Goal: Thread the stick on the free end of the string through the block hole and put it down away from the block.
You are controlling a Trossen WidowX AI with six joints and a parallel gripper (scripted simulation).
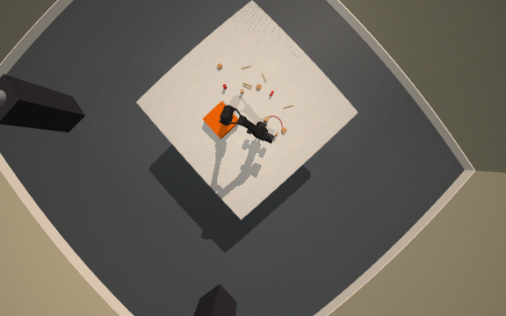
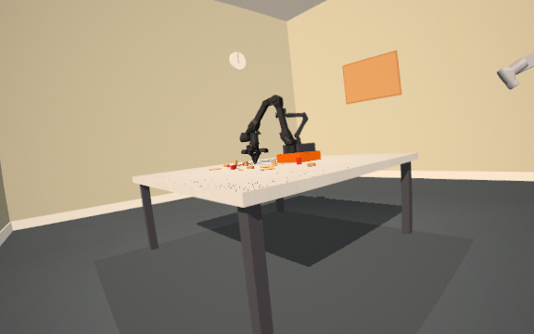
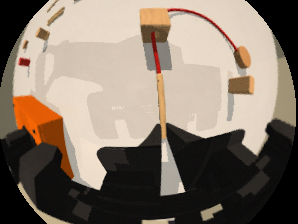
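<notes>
The wooden block [image 3: 154, 19] [image 1: 266, 118] stands on the table, its hole facing my gripper in the wrist view. The red string [image 3: 210, 22] [image 1: 276, 116] arcs from the round wooden button [image 3: 243, 57] [image 1: 284, 130] to the block's far side. It comes out of the hole on the near side and runs to the thin wooden stick [image 3: 161, 100]. My gripper [image 3: 162, 126] [image 2: 255, 161] is shut on the stick's end away from the string, low over the table. The stick is outside the block, on the near side. Whether it touches the table cannot be told.
A small wooden piece [image 3: 240, 85] [image 1: 276, 133] stands close to the button. The orange base [image 1: 213, 119] [image 3: 42, 117] is at the left in the wrist view. Loose sticks [image 1: 288, 106] [image 1: 263, 77], wooden pieces [image 1: 258, 87] and red pieces [image 1: 271, 93] [image 1: 224, 86] lie elsewhere on the table.
</notes>
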